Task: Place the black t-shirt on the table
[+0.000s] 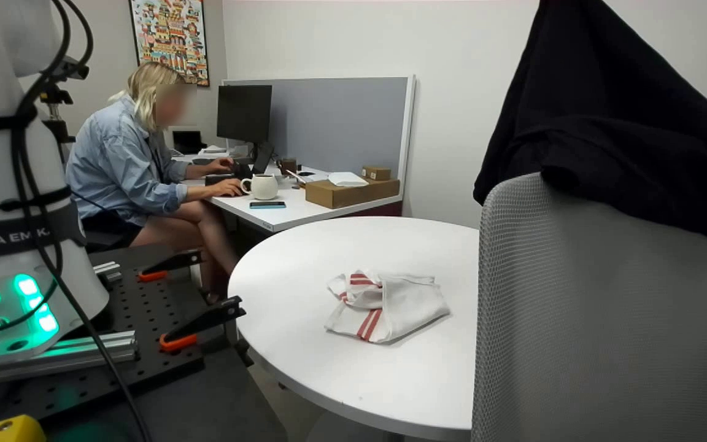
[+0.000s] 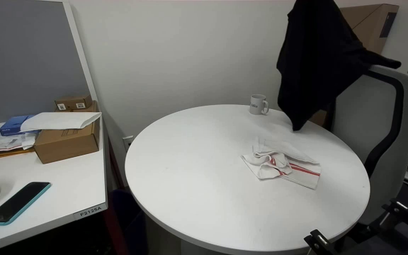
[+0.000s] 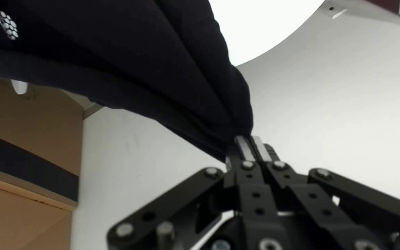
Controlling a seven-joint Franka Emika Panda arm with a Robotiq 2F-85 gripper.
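The black t-shirt (image 2: 315, 60) is soft cloth with a matt face, and the folded towel (image 1: 412, 307) is cloth too, crumpled and dull. The table (image 2: 190, 166) has a smooth top with a slight gloss. Fine woven mesh, rough-grained, covers the chair back (image 1: 599, 331). The gripper (image 3: 250, 142) is mostly smooth and matt (its screw heads (image 3: 211, 171), though, shine like bare metal), while the long box (image 1: 338, 195) is plain matt cardboard.

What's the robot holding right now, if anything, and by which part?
The soft black fabric t-shirt, pinched at a gathered tip by the black end effector; hem or sleeve, I cannot tell.
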